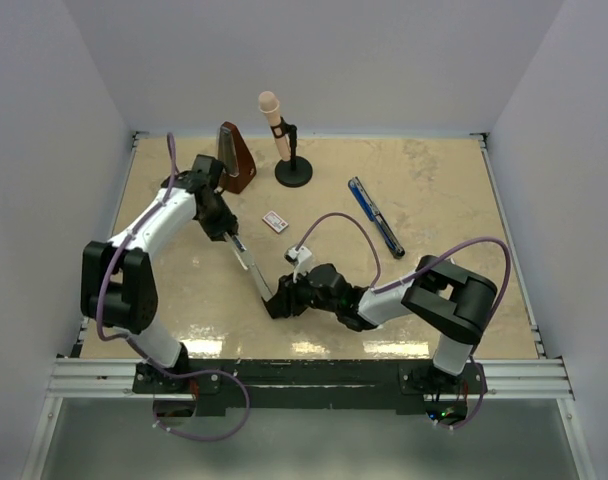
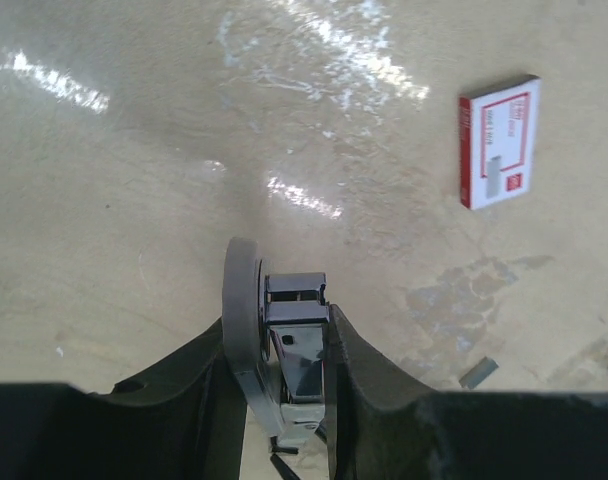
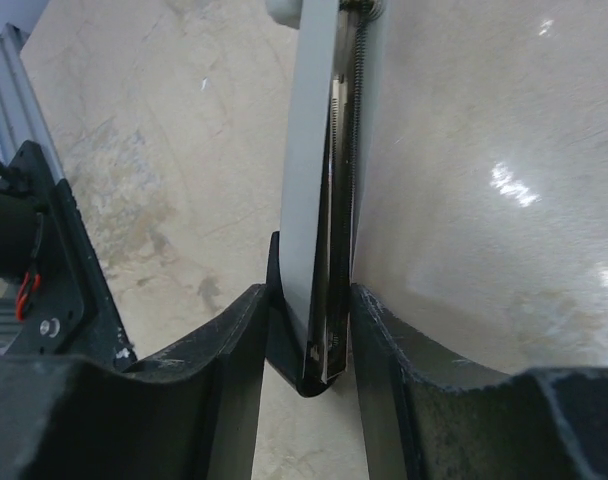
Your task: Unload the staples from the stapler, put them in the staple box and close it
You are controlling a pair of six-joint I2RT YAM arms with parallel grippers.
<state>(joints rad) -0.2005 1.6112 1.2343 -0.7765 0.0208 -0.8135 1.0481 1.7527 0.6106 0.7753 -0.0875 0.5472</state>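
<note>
The stapler [image 1: 252,266] is a long grey and black bar with a silver rail, held in my left gripper above the table at front centre. My left gripper [image 1: 227,232] is shut on its far end; the left wrist view shows the shiny black channel end [image 2: 296,335] between the fingers of that gripper [image 2: 289,320]. My right gripper [image 1: 282,298] is part open around its near end; the right wrist view shows the rail and its spring [image 3: 329,200] between the fingers of that gripper [image 3: 309,300]. A tiny grey strip of staples [image 2: 479,372] lies on the table to the right of the left gripper.
A small white box with a red label [image 1: 275,221] [image 2: 499,140] lies near the left gripper. A brown metronome [image 1: 235,157] and a microphone on a black stand [image 1: 287,150] stand at the back. A slim blue-and-black object [image 1: 375,215] lies right of centre.
</note>
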